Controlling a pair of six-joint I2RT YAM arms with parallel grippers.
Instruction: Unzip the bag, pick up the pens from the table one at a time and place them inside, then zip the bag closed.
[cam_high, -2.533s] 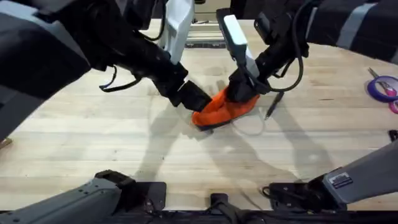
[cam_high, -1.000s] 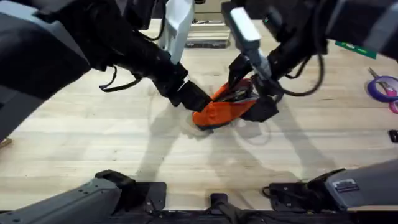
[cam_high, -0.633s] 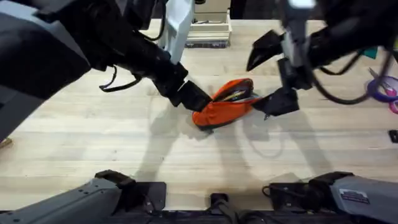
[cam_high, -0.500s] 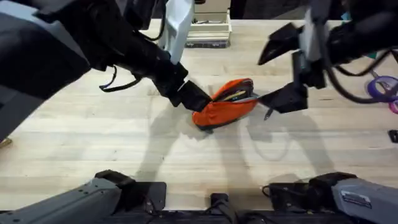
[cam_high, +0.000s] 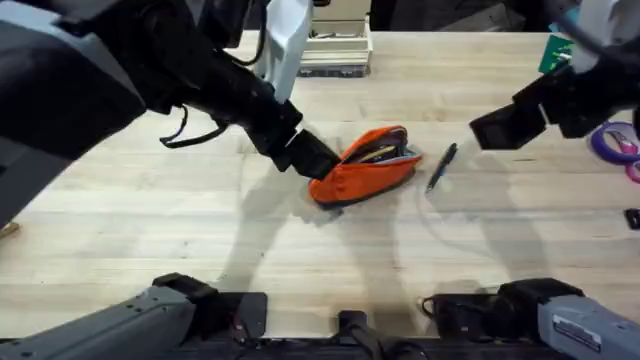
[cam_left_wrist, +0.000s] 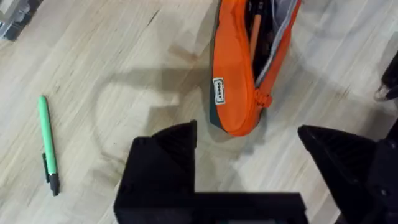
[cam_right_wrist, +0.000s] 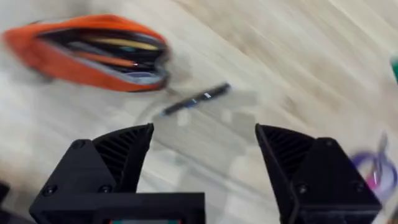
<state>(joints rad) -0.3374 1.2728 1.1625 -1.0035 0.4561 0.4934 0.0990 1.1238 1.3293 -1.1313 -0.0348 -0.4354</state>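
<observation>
Beside open bag (cam_high: 364, 166): dark pen (cam_high: 441, 166); green pen (cam_left_wrist: 47, 144) apart; both jaws open, empty.

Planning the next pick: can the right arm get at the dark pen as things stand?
Probably yes. The dark pen lies bare on the table, just apart from the open bag, with nothing over it. The right claw is open above that side, and the left claw sits at the bag's other end.

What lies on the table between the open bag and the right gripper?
A thin dark pen lies on bare table between the bag and the right gripper, shown overhead; its jaws stand open in the right wrist view.
</observation>
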